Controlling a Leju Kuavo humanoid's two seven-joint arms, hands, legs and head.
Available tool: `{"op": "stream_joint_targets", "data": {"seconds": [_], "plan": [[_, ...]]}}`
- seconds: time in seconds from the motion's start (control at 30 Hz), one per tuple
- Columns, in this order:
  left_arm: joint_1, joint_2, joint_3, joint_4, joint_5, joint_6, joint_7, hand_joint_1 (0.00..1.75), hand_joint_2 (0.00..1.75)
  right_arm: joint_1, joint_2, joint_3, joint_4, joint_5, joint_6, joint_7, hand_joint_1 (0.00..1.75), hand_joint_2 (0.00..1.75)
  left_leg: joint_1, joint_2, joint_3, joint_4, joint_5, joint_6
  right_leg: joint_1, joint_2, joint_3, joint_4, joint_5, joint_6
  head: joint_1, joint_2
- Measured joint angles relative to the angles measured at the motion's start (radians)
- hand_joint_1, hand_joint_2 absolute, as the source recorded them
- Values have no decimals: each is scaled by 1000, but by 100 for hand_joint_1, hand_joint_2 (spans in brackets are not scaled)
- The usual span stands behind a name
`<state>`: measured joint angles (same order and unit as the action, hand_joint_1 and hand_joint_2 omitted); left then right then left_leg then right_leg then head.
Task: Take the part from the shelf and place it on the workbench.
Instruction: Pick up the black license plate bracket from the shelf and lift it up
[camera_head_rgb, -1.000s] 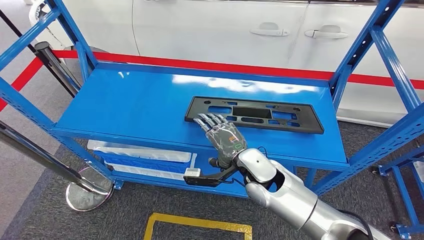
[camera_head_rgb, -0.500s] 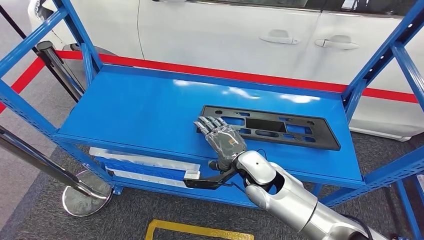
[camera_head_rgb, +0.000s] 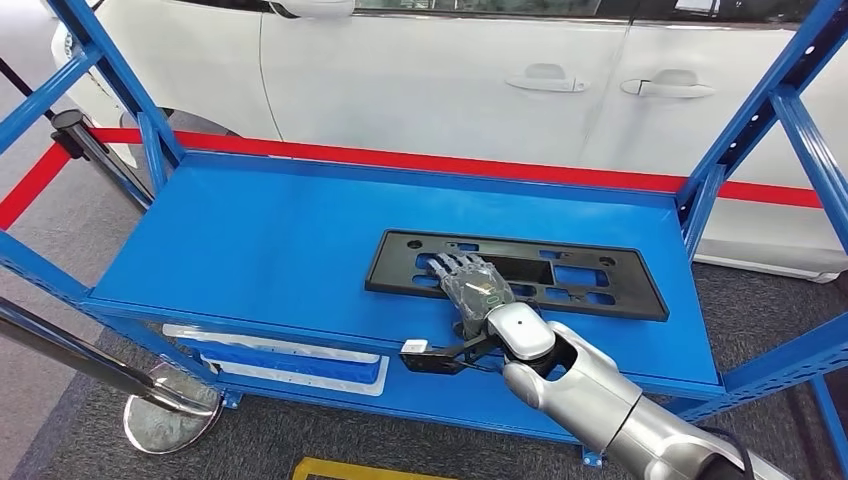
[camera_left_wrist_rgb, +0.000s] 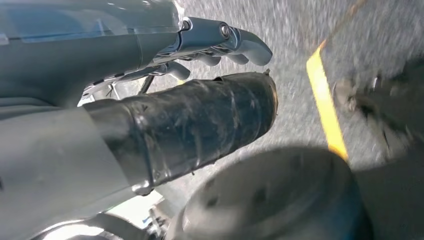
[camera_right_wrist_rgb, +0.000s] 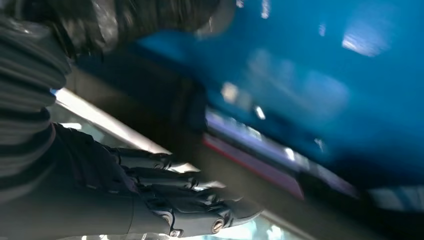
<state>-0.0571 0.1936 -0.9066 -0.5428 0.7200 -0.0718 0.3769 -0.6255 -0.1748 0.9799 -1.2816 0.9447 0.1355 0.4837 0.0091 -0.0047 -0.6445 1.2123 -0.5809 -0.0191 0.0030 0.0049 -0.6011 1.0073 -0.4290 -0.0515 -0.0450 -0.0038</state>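
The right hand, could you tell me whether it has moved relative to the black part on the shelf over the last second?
Yes. The right hand has advanced from the near left corner of the black part onto its frame, its fingers now lying over the cut-outs.

Head view: high, looking forward and down onto blue shelf (camera_head_rgb: 260, 240), mid-range, white car (camera_head_rgb: 450, 80) behind. Right wrist view: close behind right hand (camera_right_wrist_rgb: 165, 200), blurred, sharing that shelf. Left wrist view: close past left hand (camera_left_wrist_rgb: 210, 45), facing floor (camera_left_wrist_rgb: 300, 60).

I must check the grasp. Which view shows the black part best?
The head view: the whole black part lies on the blue shelf under the right hand. The right wrist view is too blurred to tell.
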Motion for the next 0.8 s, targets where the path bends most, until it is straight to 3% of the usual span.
{"op": "stream_joint_targets", "data": {"seconds": [0.03, 0.1, 0.17, 0.2, 0.23, 0.3, 0.4, 0.47, 0.53, 0.8], "plan": [[1, 2, -3, -3, 7, 5, 2, 0, 0, -1, -3, 0, 9, -2, 18, 13, 175, 175, 1, 0, -37, 49, -12, -2, 1, 1, 3, 0, -4, -1, 0, 0], [5, 6, -8, -10, 19, 14, 6, 0, 0, -2, -9, 0, 23, -10, 39, 31, 175, 175, 1, 0, -64, 55, 16, -1, 5, 3, 17, 0, -14, -1, 0, 0], [9, 11, -10, -16, 29, 22, 11, 0, 0, -2, -14, 0, 33, -21, 50, 45, 175, 175, -3, 0, -25, -72, 110, 11, 7, 3, 39, 0, -28, 1, 0, 0], [10, 13, -12, -19, 33, 26, 13, 0, 0, -2, -17, 0, 36, -27, 54, 49, 175, 175, -7, 0, -3, -134, 134, 19, 9, 2, 47, 0, -34, 3, 1, 0], [9, 16, -14, -23, 37, 31, 14, 0, 0, -2, -20, 0, 39, -32, 56, 53, 175, 175, -12, 0, 17, -185, 148, 26, 10, 1, 51, 1, -40, 7, 1, 0], [8, 22, -20, -32, 43, 40, 15, 0, 0, -5, -27, 0, 40, -38, 57, 59, 175, 175, -16, -1, 30, -207, 142, 36, 11, 1, 54, 1, -47, 16, 2, 0], [14, 26, -22, -43, 58, 55, 12, 0, 0, -3, -36, 0, 35, -44, 57, 68, 175, 175, -12, 2, 40, -216, 162, 26, 13, 3, 62, -1, -52, 14, 2, 0], [16, 28, -23, -52, 68, 62, 7, 0, 87, 0, -45, 0, 22, -44, 57, 75, 175, 175, -12, 4, 42, -219, 161, 20, 13, 3, 65, -5, -52, 9, 3, 0], [15, 30, -24, -59, 77, 66, 2, 0, 175, 3, -52, 0, 9, -45, 57, 78, 175, 175, -13, 4, 42, -218, 159, 24, 12, 3, 67, -9, -53, 10, 3, 0], [16, 33, -26, -70, 116, 60, -19, 0, 175, 24, -59, 0, -60, -101, 38, 51, 175, 175, -14, 4, 42, -219, 157, 28, 10, 3, 68, -15, -52, 18, 2, 0]]}}
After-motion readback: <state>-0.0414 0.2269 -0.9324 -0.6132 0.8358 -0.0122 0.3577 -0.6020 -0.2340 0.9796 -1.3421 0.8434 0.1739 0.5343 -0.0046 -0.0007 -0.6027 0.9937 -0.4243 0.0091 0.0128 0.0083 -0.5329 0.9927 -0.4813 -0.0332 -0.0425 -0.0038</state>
